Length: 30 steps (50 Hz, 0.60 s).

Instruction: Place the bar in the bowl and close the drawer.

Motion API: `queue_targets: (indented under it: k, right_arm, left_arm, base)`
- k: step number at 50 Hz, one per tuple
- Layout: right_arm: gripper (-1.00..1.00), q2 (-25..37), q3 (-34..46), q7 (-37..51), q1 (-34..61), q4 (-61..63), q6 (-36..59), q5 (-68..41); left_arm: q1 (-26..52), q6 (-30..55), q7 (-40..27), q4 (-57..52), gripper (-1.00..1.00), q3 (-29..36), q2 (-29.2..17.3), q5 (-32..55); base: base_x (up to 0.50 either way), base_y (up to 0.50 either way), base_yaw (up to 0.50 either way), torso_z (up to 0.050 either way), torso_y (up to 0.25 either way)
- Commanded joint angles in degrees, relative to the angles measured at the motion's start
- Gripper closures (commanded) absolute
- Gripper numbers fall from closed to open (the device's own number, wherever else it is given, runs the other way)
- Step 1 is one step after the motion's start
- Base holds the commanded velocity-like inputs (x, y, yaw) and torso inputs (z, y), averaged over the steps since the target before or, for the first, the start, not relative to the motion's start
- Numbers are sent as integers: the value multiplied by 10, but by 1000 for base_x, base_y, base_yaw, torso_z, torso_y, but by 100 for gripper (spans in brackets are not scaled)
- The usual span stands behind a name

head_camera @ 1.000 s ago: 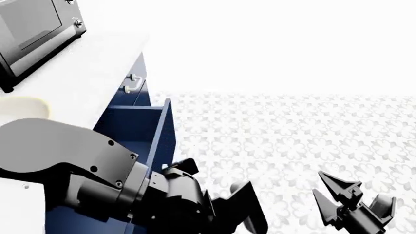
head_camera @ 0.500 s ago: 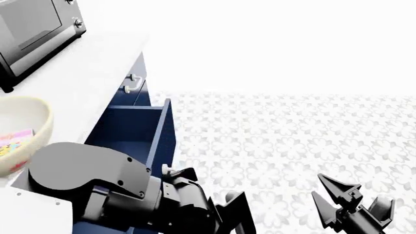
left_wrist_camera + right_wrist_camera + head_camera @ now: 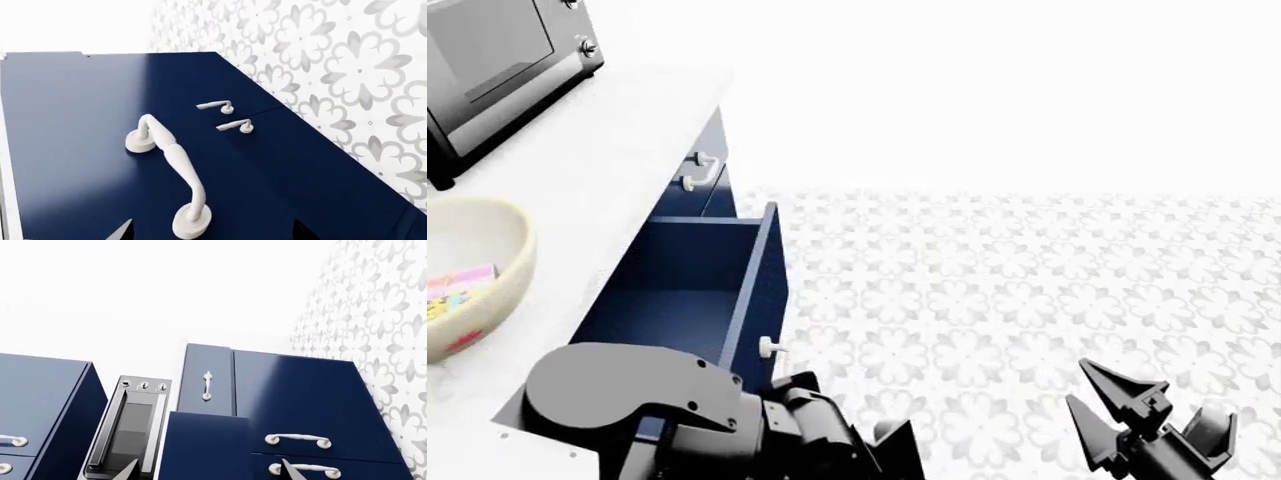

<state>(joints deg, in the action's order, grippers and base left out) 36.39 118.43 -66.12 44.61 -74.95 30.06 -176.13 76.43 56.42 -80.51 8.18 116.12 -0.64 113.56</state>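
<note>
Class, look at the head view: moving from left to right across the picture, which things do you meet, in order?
bowl holding the bar → open drawer → left gripper → right gripper

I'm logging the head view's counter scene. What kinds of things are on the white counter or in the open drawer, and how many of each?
Round cream-white bowl: 1
Pink and yellow bar packet, in the bowl: 1
Silver toaster oven: 1
Things visible inside the open navy-blue drawer: 0
Total: 3
</note>
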Motion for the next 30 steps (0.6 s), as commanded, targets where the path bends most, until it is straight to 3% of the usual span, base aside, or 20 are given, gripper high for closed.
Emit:
queue_targets:
  k: [1, 18, 30]
  right_arm:
    - [-100, 0, 1, -3, -2, 0, 0, -2]
    - [-100, -1, 1, -6, -4, 0, -1, -1]
    - [-100, 0, 0, -11, -9, 0, -2, -1]
  left_arm:
    - [-28, 28, 10, 27, -100, -13, -2, -18]
    - [-54, 61, 39, 88, -100, -12, -4, -40]
    - [-70, 76, 20, 117, -100, -14, -12, -10]
  base:
    - [0, 0, 0, 0, 0]
    - [0, 0, 0, 0, 0]
    - [0, 0, 0, 0, 0]
